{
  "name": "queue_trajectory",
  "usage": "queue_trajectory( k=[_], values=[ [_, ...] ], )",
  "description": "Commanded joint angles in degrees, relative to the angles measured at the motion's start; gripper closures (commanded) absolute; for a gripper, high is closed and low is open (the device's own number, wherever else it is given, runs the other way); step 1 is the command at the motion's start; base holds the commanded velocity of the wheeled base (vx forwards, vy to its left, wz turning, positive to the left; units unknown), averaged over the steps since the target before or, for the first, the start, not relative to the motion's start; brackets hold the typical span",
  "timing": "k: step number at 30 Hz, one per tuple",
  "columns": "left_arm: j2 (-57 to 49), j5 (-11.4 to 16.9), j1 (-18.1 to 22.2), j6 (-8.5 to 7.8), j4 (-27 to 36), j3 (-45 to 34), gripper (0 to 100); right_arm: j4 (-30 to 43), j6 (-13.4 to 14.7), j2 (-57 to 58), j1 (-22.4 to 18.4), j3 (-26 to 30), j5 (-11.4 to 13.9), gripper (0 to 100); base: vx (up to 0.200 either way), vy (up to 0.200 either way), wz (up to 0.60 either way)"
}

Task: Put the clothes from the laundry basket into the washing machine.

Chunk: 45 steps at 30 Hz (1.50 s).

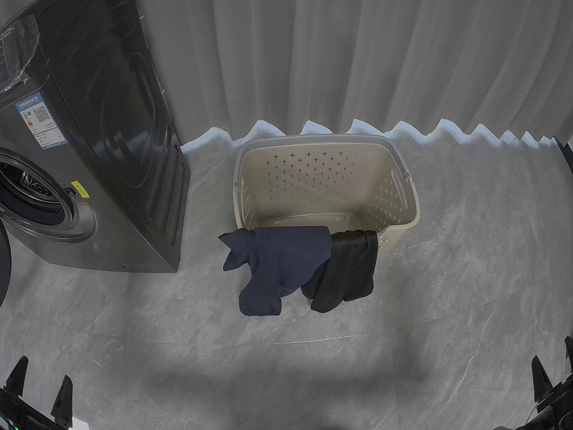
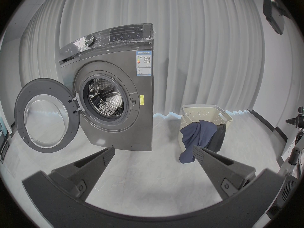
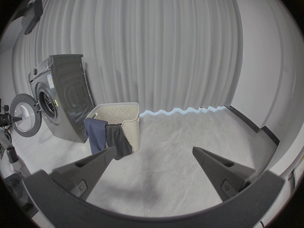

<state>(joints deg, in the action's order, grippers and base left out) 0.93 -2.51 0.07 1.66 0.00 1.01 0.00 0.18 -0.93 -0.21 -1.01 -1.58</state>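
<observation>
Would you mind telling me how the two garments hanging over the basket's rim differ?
The blue garment lies nearer the washing machine; the black garment hangs farther from it. The blue garment spreads wider and overlaps the black garment. Both drape over the near rim of the laundry basket.

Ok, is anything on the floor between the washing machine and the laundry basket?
No. In the head view the stretch of grey floor between the washing machine and the laundry basket is bare; the left wrist view shows the same.
</observation>
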Motion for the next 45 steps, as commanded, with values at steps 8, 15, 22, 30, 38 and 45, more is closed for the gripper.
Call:
queue_trajectory(
  k=[8, 15, 22, 30, 38, 45],
  values=[
    [-0.49, -0.13, 0.01, 0.01, 0.0, -1.01, 0, -0.09, 0.08, 0.57, 0.3, 0.92, 0.0, 0, 0.1, 0.0, 0.0],
    [-0.49, -0.04, 0.01, 0.01, 0.0, -1.01, 0, -0.09, -0.01, 0.57, 0.12, 0.92, 0.0, 0, 0.0, -0.143, 0.0],
    [-0.49, -0.21, 0.01, 0.01, 0.0, -1.01, 0, 0.0, -0.27, 0.57, 0.03, 0.92, -0.09, 0, 0.0, -0.029, 0.0],
    [-0.49, -0.04, 0.01, 0.1, 0.0, -1.01, 0, -1.67, 0.08, 0.14, 0.56, -5.84, 0.35, 0, 0.0, 0.0, 0.0],
    [-0.49, 0.14, 0.01, 0.01, 0.0, -1.01, 0, -2.11, 5.27, -19.2, 5.66, -13.58, 1.32, 0, 0.025, 0.0, 0.0],
    [-0.49, 0.14, 0.01, 0.01, 0.0, -1.01, 0, -3.6, 7.02, -39.24, 9.0, -13.05, 2.11, 0, 0.143, 0.0, 0.0]
  ],
)
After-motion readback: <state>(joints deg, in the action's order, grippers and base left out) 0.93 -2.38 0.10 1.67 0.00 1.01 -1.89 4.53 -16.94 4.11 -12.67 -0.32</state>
